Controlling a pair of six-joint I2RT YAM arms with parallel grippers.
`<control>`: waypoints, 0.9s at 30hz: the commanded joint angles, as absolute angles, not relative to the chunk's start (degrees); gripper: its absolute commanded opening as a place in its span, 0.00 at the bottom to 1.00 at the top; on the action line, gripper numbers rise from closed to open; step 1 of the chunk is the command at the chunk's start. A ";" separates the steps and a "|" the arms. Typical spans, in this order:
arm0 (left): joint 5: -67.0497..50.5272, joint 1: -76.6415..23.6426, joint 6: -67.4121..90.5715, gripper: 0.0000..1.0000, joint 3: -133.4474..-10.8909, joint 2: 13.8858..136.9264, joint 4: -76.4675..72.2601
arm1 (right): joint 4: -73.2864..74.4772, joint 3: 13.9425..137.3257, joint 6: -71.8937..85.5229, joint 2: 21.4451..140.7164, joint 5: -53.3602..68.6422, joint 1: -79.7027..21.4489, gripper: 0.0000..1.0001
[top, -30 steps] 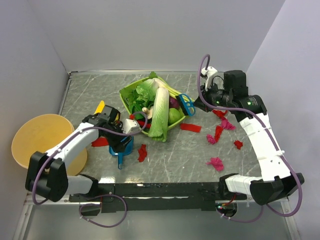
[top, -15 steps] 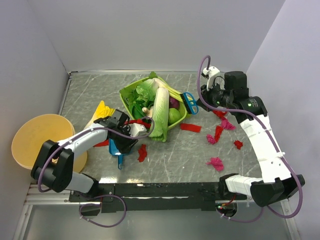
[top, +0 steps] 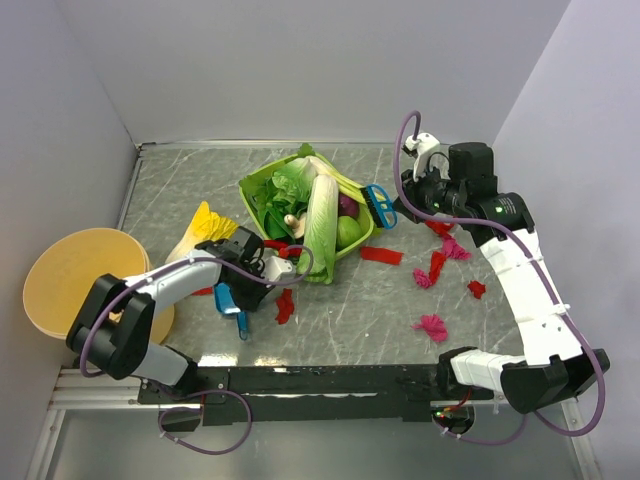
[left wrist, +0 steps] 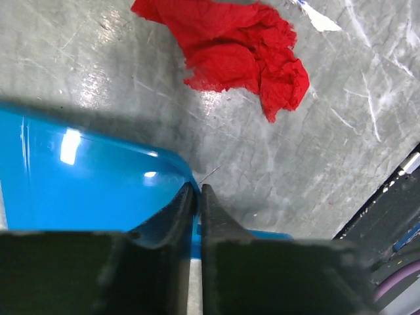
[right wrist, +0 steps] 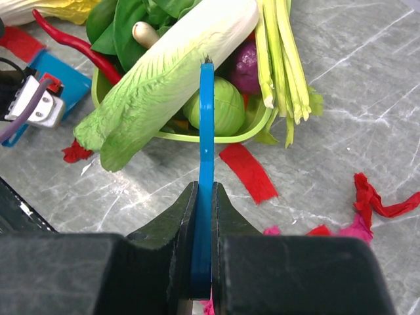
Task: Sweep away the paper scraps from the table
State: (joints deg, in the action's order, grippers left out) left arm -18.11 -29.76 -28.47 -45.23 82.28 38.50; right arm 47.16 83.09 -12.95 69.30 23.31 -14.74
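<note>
Red and pink paper scraps lie on the grey marble table [top: 340, 320]: a red strip [top: 381, 255], a red piece [top: 285, 305], a pink tuft [top: 432, 326] and several more near the right arm [top: 440, 262]. My left gripper [top: 250, 283] is shut on the rim of the blue dustpan [top: 228, 298]. In the left wrist view the left gripper [left wrist: 197, 190] pinches the dustpan [left wrist: 79, 184] edge, with a crumpled red scrap [left wrist: 243, 52] just beyond. My right gripper [top: 400, 207] is shut on a blue brush [top: 377, 207], seen edge-on [right wrist: 206, 144] above the red strip [right wrist: 249, 172].
A green basket [top: 252, 188] of vegetables stands mid-table, and a red chili pepper [right wrist: 65, 39] hangs over its rim. A yellow item [top: 205, 225] lies left of the basket. A round tan bucket [top: 85, 280] sits off the left edge. White walls bound the table.
My left gripper has moved right and toward the near edge, then shut on the dustpan's rim. The dustpan shifted slightly. The right arm and brush have not moved.
</note>
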 commanded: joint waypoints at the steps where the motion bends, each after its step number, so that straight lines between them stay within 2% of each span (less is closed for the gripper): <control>1: -19.16 -30.06 -31.63 0.03 -44.65 79.20 41.47 | 45.79 84.11 -13.36 69.61 23.03 -14.68 0.00; 11: -22.15 -30.23 -53.05 0.01 -40.17 66.80 47.20 | 45.70 84.46 -13.01 70.66 24.43 -14.68 0.00; 19: -16.53 -32.34 -67.75 0.01 -37.44 69.51 43.77 | 45.97 84.46 -13.09 70.49 24.70 -14.68 0.00; 27: -18.36 -36.30 -75.14 0.01 -35.86 70.14 39.74 | 45.97 83.76 -13.62 69.79 23.64 -14.76 0.00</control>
State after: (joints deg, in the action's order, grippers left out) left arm -16.32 -34.28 -67.88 -36.93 70.61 43.07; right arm 47.18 83.13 -13.17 70.85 23.62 -14.74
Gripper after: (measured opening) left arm 0.028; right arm 0.133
